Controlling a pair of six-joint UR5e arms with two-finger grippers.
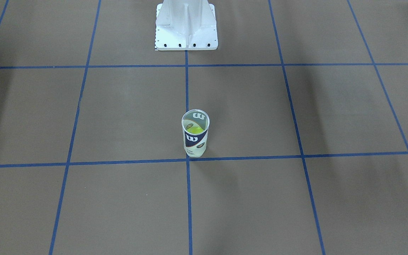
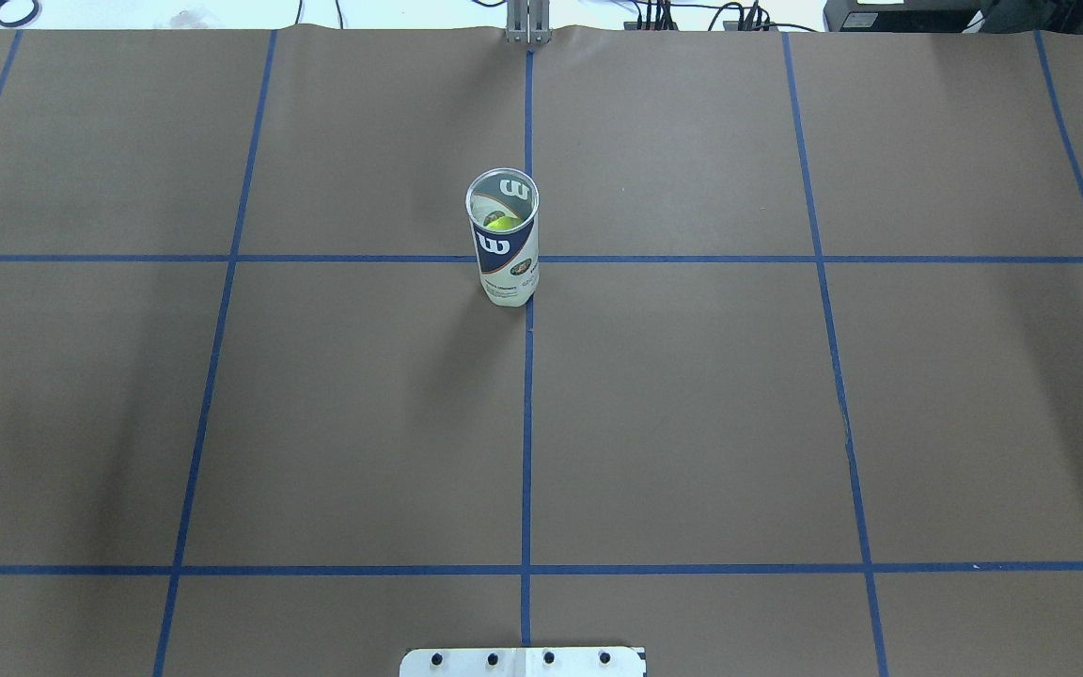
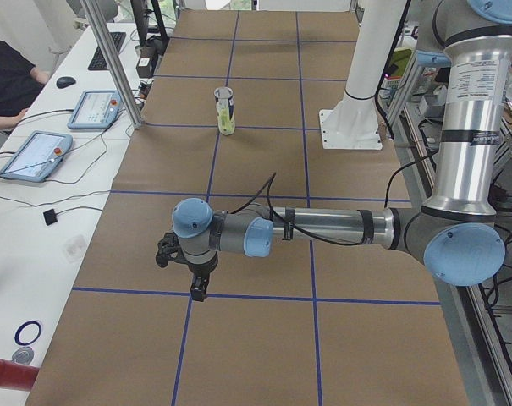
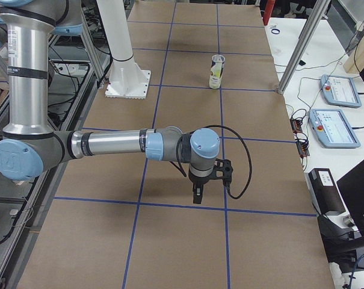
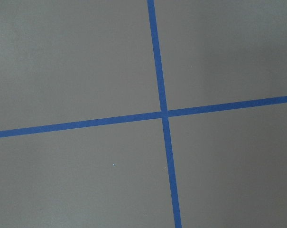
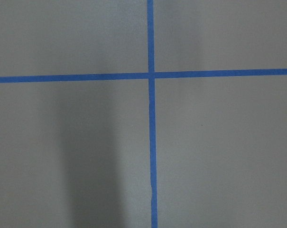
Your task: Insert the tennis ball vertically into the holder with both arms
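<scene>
The holder [image 1: 195, 136], a clear can with a navy-and-white label, stands upright on the brown table near a blue tape crossing. It also shows in the overhead view [image 2: 504, 246] and both side views [image 3: 226, 110] [image 4: 216, 71]. A yellow-green tennis ball [image 1: 194, 130] [image 2: 501, 223] lies inside it. My left gripper [image 3: 199, 292] hangs well above the table at the near end of the exterior left view, far from the holder. My right gripper [image 4: 197, 197] hangs likewise at the other end. I cannot tell whether either is open or shut. Both wrist views show only paper and tape.
The white bolted pedestal [image 1: 186, 28] [image 2: 523, 661] stands at the robot's side of the table. Tablets [image 3: 35, 156] [image 4: 335, 126], cables and aluminium posts [image 3: 112, 59] line the operators' side. A person's arm [image 3: 6, 80] shows at the far left.
</scene>
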